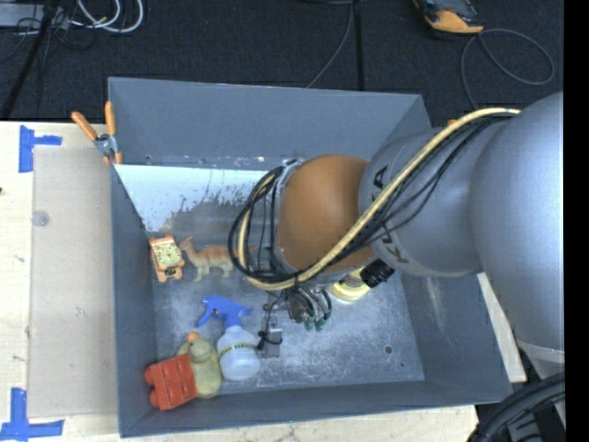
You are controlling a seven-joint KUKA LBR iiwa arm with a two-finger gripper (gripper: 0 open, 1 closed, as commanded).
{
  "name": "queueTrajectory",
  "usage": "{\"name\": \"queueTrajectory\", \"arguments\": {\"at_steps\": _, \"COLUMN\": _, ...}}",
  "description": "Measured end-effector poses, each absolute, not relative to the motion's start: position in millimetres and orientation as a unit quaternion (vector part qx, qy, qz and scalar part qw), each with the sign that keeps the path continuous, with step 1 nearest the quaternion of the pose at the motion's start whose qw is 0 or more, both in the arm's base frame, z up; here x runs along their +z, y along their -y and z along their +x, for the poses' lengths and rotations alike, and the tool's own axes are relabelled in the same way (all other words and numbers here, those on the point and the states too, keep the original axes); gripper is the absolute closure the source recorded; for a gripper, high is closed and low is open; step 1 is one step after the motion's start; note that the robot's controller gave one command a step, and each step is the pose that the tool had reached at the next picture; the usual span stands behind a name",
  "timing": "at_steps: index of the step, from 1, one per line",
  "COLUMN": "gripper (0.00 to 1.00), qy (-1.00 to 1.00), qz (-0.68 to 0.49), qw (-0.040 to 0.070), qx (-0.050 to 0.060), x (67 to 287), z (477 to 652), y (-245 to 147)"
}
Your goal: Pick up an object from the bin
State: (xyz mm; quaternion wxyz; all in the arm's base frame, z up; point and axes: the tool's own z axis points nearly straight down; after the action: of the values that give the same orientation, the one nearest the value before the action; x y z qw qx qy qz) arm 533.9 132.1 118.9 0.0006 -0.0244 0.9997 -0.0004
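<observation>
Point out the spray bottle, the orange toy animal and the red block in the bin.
spray bottle [237, 355]: camera view, on its pale body.
orange toy animal [210, 261]: camera view, on its trunk.
red block [169, 383]: camera view, on its top face.

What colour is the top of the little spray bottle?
Blue. The spray bottle has a blue trigger top, clearest in the camera view.

Grey bin [391, 343], spray bottle [236, 350], toy animal [210, 261]
</observation>
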Motion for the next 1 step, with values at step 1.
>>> {"name": "queueTrajectory", "arguments": {"at_steps": 1, "gripper": 0.0, "qy": -0.998, "qz": -0.06, "qw": -0.002, "qx": -0.002, "x": 83.7, "z": 531.7, "y": -160.0}}
